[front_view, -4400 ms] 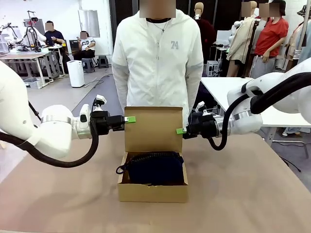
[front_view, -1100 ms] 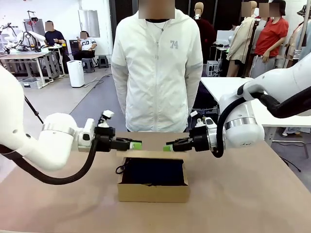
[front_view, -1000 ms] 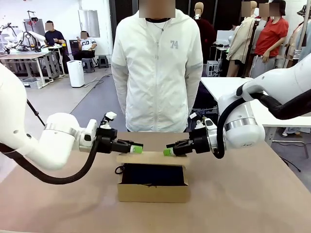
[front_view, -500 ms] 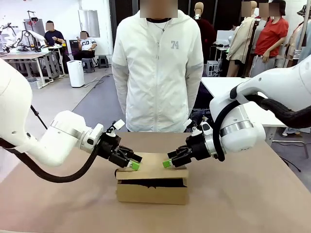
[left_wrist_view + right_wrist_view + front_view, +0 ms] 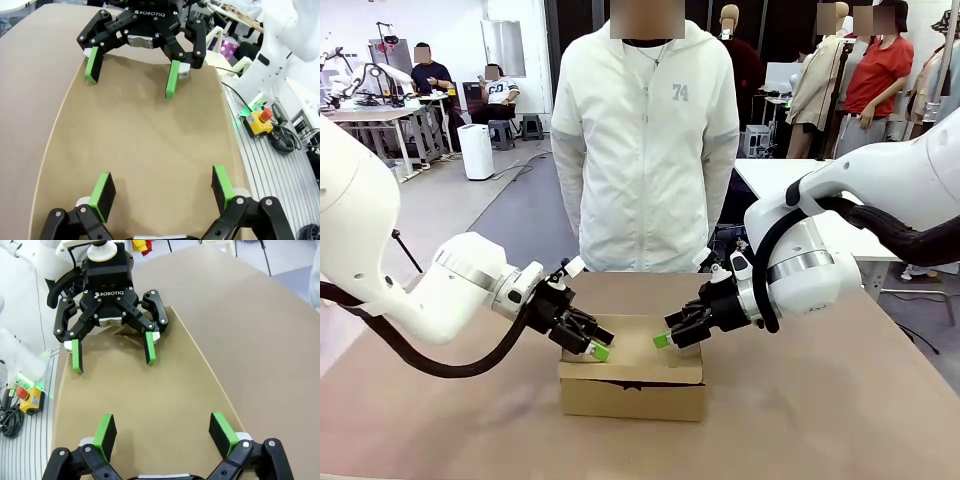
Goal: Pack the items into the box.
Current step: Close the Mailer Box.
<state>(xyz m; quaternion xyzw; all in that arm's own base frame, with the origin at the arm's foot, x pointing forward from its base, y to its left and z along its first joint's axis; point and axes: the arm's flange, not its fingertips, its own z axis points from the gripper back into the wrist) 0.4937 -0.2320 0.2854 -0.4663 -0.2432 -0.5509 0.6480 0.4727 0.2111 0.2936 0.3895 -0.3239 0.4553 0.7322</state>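
On the brown table (image 5: 840, 400) sits one box (image 5: 632, 385), near the middle and in front of one person (image 5: 645, 140) who stands at the far edge in a white jacket with arms down. Its flap lid (image 5: 630, 345) lies down over the top, so whether the pouch, stapler and knife are inside cannot be told.

Two arms bear on the lid, one from each side. At the left, the left arm slopes down from the picture's edge, its wrist angled toward the box, and the left gripper (image 5: 595, 349) has its green pads at the lid's left part, jaws spread wide with nothing between them. At the right, the right arm curls down from above, its black cable looping round the wrist, and the right gripper (image 5: 663, 340) mirrors that pose at the lid's right part, jaws likewise spread and holding nothing. The two sets of tips stand near each other, apart, over the lid's middle.

From the left wrist, the lid (image 5: 145, 145) is a bare cardboard sheet between the left gripper's (image 5: 162, 192) own pads, with the right gripper (image 5: 131, 79) facing it from the far edge, four green pads counted in all, and a yellow box with a red button (image 5: 261, 120) off the table's side. From the right wrist, the lid (image 5: 150, 395) runs from the right gripper (image 5: 165, 432) to the left gripper (image 5: 112, 352) opposite, pads pointing down at the cardboard.
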